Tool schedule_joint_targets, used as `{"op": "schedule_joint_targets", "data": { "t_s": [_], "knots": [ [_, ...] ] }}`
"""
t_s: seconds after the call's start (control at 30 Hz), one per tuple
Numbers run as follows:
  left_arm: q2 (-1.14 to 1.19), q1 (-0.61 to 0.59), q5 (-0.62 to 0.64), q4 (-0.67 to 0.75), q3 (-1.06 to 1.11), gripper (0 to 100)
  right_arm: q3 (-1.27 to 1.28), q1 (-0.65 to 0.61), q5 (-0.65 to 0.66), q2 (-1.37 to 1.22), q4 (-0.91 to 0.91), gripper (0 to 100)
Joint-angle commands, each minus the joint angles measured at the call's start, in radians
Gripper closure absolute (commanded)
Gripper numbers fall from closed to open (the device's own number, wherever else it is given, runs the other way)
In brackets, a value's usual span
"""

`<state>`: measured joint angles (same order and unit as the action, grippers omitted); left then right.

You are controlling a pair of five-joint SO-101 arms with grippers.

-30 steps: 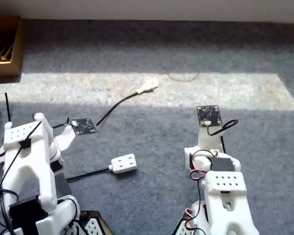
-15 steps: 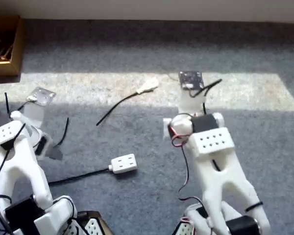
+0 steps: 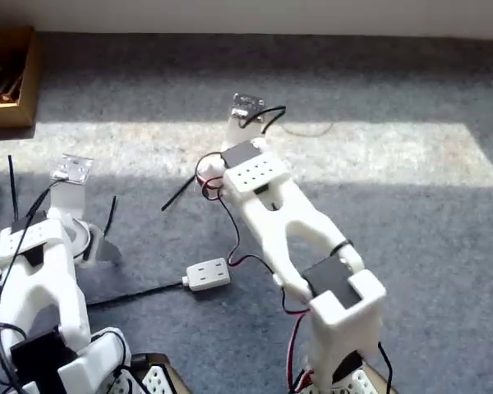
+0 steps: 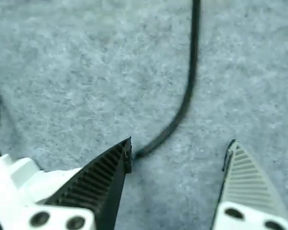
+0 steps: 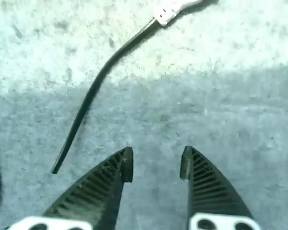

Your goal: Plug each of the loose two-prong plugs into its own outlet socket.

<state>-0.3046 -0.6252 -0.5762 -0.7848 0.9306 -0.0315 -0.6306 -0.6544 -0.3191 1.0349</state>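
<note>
Both grippers hang open and empty over the grey carpet (image 3: 411,246): the left gripper (image 4: 180,143) is spread wide beside the end of a black cable (image 4: 192,57), and the right gripper (image 5: 157,152) is narrower, with the white plug (image 5: 170,7) lying well ahead of it. From overhead, the white outlet socket (image 3: 208,273) sits at lower centre.

Fuzzy grey carpet (image 3: 411,246), smooth white plastic outlet (image 3: 208,273), matt black cord (image 4: 191,72)
</note>
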Motion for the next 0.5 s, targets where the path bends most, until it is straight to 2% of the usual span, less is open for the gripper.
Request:
{"op": "schedule_joint_targets", "data": {
  "t_s": [0.0,0.1,0.23,0.47],
  "knots": [
    [-0.007,-0.142,0.006,0.101,-0.010,69,-0.119,-0.059,-0.005,-0.064,-0.111,83.6],
    [-0.008,-0.280,0.006,0.144,-0.047,69,-0.157,-0.101,-0.003,-0.160,-0.242,83.6],
    [-0.005,-0.397,0.006,0.150,-0.114,69,-0.205,-0.114,-0.003,-0.292,-0.340,83.6],
    [-0.004,-0.430,0.006,0.147,-0.133,69,-0.318,-0.084,-0.003,-0.449,-0.338,83.6]
  ]
}}
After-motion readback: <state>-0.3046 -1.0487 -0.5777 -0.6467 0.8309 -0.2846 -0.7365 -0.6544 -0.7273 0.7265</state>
